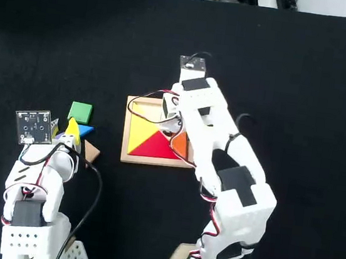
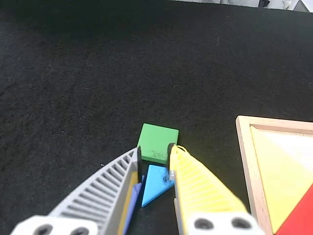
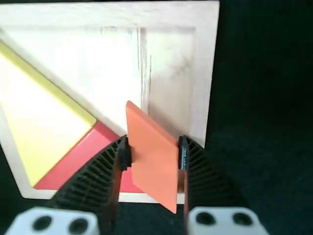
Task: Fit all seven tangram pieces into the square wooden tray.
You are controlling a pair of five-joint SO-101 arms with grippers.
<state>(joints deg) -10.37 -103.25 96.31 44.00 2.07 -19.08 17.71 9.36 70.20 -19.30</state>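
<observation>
Two claws are at work: the right claw (image 3: 152, 152) is clenched on the orange parallelogram (image 3: 152, 174), held tilted over the right side of the wooden tray (image 3: 206, 73), which lies mid-counter (image 2: 98, 73) with a yellow triangle (image 3: 39, 132) and a red triangle (image 3: 93, 156) seated. We see the left claw (image 2: 155, 154) parted narrowly astride the blue triangle (image 2: 155, 183), its tips at the green square (image 2: 157, 139) nearer the counter's left edge. Faint marks on that square are too small for us to read.

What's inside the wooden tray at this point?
A yellow triangle and a red triangle lie flat in the tray. The right gripper holds an orange piece over its bare floor; the piece hides the floor beneath, so contact cannot be told.
</observation>
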